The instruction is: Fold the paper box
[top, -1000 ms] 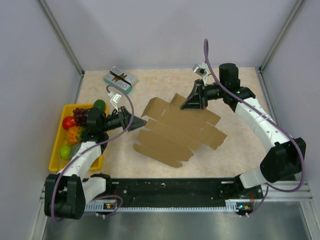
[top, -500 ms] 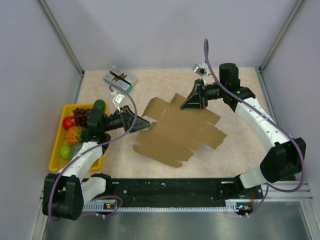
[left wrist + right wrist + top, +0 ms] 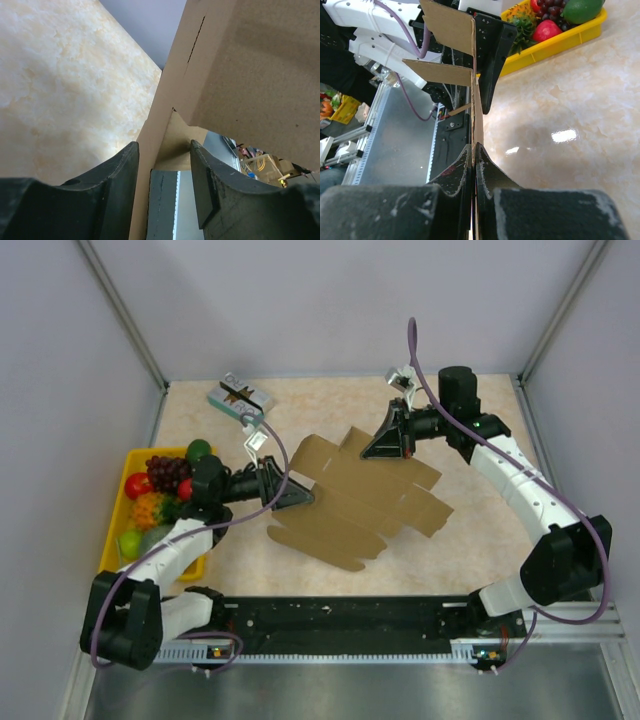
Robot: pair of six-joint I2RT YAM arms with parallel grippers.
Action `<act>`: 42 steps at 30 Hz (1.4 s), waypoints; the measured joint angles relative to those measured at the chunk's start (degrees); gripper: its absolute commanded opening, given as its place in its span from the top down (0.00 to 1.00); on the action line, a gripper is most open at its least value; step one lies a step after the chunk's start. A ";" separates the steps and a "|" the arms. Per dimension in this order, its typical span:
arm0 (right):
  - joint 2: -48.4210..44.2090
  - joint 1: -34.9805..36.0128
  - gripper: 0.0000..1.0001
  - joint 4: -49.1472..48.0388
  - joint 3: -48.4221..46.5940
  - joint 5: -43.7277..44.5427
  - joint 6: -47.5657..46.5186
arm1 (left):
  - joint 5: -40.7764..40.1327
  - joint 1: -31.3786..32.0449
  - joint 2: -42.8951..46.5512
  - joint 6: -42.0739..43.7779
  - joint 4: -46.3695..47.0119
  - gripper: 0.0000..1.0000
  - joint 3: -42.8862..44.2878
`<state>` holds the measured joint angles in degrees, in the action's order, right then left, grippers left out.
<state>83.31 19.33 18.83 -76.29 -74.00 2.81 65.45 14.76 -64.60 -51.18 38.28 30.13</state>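
The counter point(image 3: 480, 570) is a pale beige, marbled surface enclosed by plain lavender-grey walls point(image 3: 330, 300) at the back and both sides, with a black rail point(image 3: 340, 615) along its near edge where the arms are bolted. At the left edge sits a yellow tray point(image 3: 108, 562) filled with toy fruit point(image 3: 165, 475), among them dark grapes, a red piece and a green one. A small teal-and-white printed box point(image 3: 241, 398) lies near the far left corner, well apart from everything else. The paper box point(image 3: 350, 502), a plain brown die-cut cardboard sheet with tabs and flaps, is held up in the air above the middle of the counter between the two arms. The left arm bends forward from its base, passes beside the tray and reaches right, so that the left tool point(image 3: 302, 495) meets the sheet's left edge. In the left wrist view its fingers point(image 3: 120, 180) stand spread, with a cardboard flap running up between them and room to spare on one side. The right arm arcs up the right side of the counter and turns back left, bringing the right tool point(image 3: 372, 450) to the sheet's far edge. In the right wrist view its black fingers point(image 3: 462, 167) are pressed together, pinching the thin cardboard seen edge-on.
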 measured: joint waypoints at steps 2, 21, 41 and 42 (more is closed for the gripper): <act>-0.02 0.04 1.00 0.00 0.00 0.04 0.00 | -0.35 0.48 -0.59 0.28 -0.11 0.56 0.42; -1.81 1.40 1.00 -0.96 0.35 5.42 -0.09 | -7.30 1.79 3.19 8.13 -8.98 1.00 1.99; -3.63 3.52 1.00 -4.26 7.63 20.81 -0.39 | -23.87 2.03 6.67 19.45 -25.53 0.52 1.51; -3.63 3.69 1.00 -4.13 7.87 21.86 -0.63 | -25.03 2.01 7.37 19.85 -26.60 0.52 1.22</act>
<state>79.68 23.03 14.70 -68.42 -52.14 2.17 40.42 16.78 -57.23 -31.33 11.68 31.35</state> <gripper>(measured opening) 0.008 0.464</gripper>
